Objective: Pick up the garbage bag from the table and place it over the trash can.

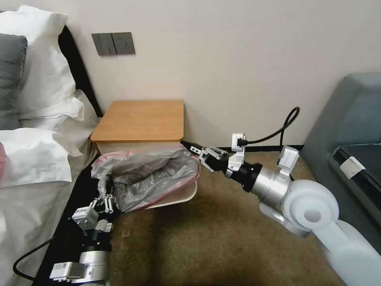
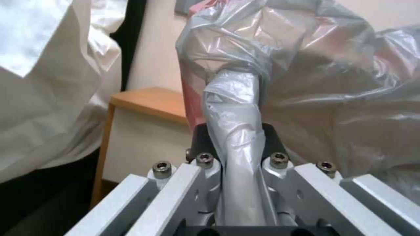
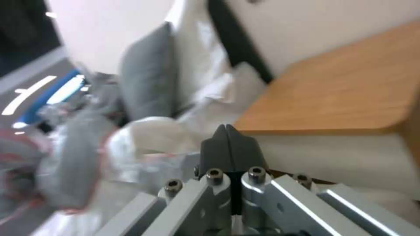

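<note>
The garbage bag (image 1: 147, 172), grey crinkly film with pink edges, is spread open over the trash can (image 1: 185, 195), whose beige rim shows at the lower right. The bin stands on the carpet in front of the table (image 1: 141, 119), a nightstand with a bare wooden top. My left gripper (image 1: 109, 196) is at the bag's near left side, shut on a twisted strand of the film (image 2: 234, 108). My right gripper (image 1: 185, 143) is at the bag's far right corner, beside the table's front corner. Its black fingers (image 3: 227, 146) are pressed together with no film visible between them.
A bed with white pillows (image 1: 43, 79) and a grey pillow (image 1: 10, 79) runs along the left. A grey sofa (image 1: 349, 119) stands at the right. Brown carpet (image 1: 206, 238) lies open in front of the bin. Wall switches (image 1: 113, 43) sit above the table.
</note>
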Robot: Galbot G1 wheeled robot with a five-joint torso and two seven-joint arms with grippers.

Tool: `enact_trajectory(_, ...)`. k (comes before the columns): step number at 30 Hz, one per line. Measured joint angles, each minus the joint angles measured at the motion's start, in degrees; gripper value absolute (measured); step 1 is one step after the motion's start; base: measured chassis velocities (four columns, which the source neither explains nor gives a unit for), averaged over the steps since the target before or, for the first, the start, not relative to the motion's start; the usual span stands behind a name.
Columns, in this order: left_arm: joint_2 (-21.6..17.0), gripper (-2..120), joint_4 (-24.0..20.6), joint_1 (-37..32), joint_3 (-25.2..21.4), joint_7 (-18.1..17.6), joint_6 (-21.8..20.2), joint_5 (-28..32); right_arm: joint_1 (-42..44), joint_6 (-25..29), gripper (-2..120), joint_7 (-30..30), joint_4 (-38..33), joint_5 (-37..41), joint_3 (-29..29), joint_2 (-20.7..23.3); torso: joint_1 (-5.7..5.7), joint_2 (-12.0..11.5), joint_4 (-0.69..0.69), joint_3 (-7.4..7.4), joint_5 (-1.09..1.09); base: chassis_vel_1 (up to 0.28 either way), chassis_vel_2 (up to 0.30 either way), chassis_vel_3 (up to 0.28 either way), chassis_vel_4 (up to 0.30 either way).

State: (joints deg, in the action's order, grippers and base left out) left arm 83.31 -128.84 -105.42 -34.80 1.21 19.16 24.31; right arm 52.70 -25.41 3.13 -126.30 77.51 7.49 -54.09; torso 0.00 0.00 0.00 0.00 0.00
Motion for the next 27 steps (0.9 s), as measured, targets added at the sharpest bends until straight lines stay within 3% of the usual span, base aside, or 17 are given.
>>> enact_trajectory(10, 0.24, 7, -1.03, -0.07, 0.08, 1.05, -0.21, 4.47, 0.58, -1.85, 0, 3.18, 1.91, -1.86, 0.66, 1.45, 0.0, 0.0, -0.01, 0.0, 0.01, 0.0, 0.0, 0.0, 0.0)
enact_trajectory(17, 0.05, 7, -1.56, 0.42, -0.07, 1.27, -3.64, 12.23, 3.45, -2.2, 0, 2.92, -1.15, -1.83, 1.37, 2.18, 0.0, 0.0, -0.01, 0.0, 0.0, 0.0, 0.0, 0.0, 0.0)
enact_trajectory(27, -0.11, 7, -1.2, 0.74, -0.54, 0.06, -5.38, 17.34, 5.41, -2.14, 0, 5.77, -5.27, -1.44, 1.26, 1.47, 0.0, 0.0, 0.0, 0.0, 0.0, 0.0, 0.0, 0.0, 0.0)
